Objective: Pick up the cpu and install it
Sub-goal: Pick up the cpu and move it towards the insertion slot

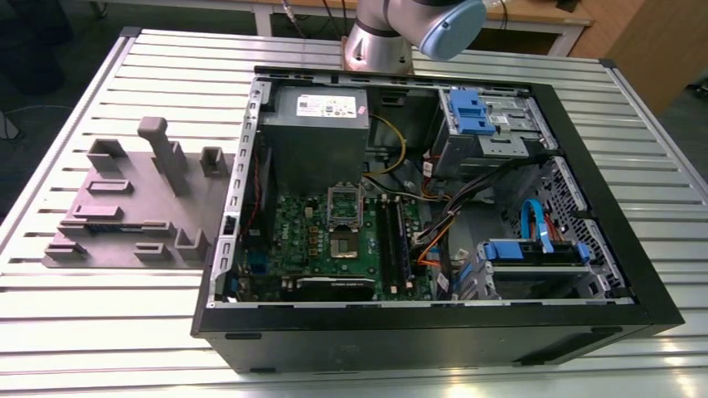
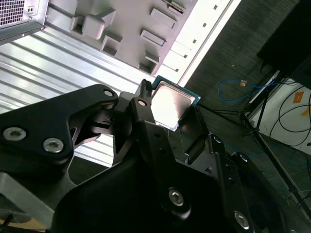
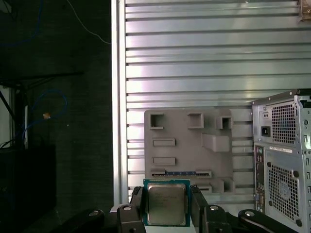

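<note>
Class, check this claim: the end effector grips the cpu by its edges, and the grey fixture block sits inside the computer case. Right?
No. The end effector grips the cpu, but the exterior view shows the grey fixture block on the table beside the computer case.

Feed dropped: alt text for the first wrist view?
The gripper holds the cpu between its fingers, metal lid facing the camera. Beyond are a grey fixture block, the slatted table and the rear of the computer case.

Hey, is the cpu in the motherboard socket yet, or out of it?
Out. The gripper holds the cpu by its edges, away from the computer case.
</note>
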